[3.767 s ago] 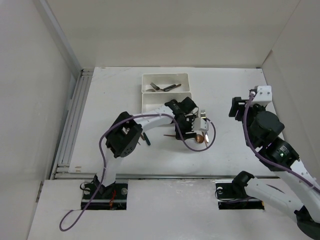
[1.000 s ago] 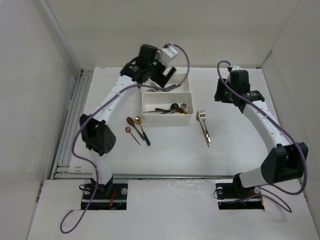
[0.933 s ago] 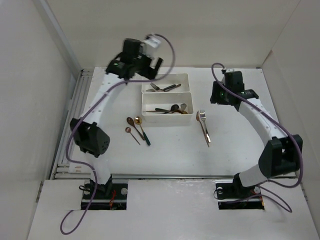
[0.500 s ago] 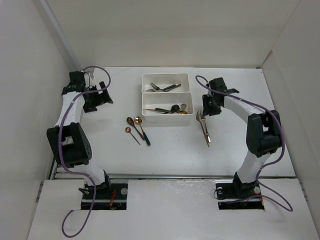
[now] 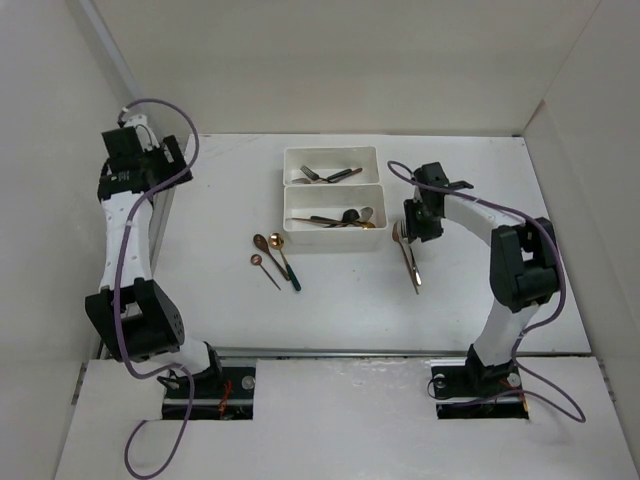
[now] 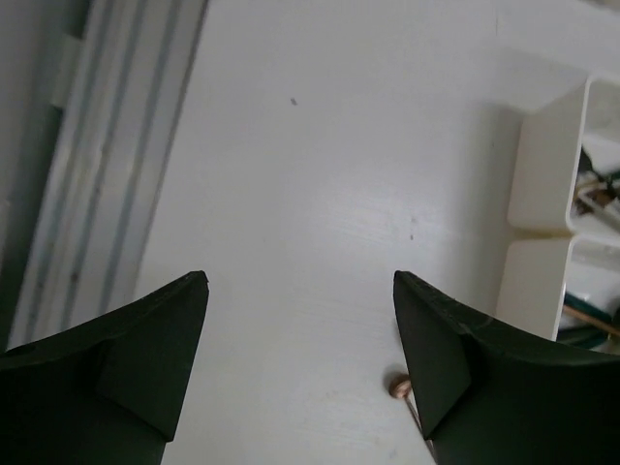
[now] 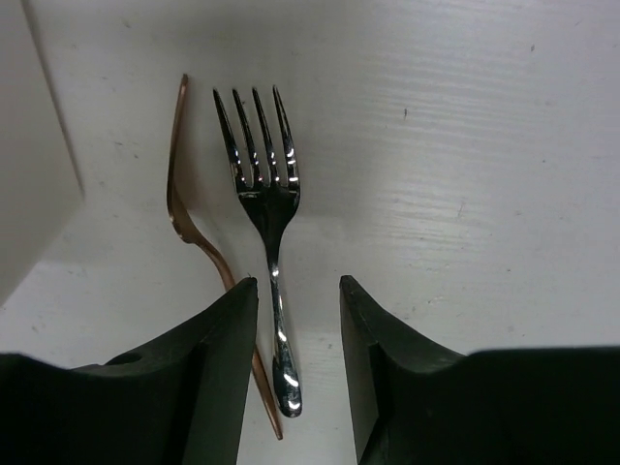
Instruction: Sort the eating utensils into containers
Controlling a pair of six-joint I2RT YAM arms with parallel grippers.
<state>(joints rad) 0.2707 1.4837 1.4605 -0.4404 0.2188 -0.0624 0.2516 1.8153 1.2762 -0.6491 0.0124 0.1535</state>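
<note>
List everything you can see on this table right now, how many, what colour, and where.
far tray: one, white, back centre.
near tray: one, white, against the far tray's front.
forks: a few, silver and dark, in far tray.
spoons: several, dark and gold, in near tray.
loose spoons: three, gold, bronze, copper, left of near tray.
silver fork: one, right of near tray.
copper utensil: one, beside silver fork, type unclear.
rail: one, grey, left edge of table.
arms: two, white and black, near edge.
left claw: open, above bare table.
right claw: open, straddling silver fork's handle.
</note>
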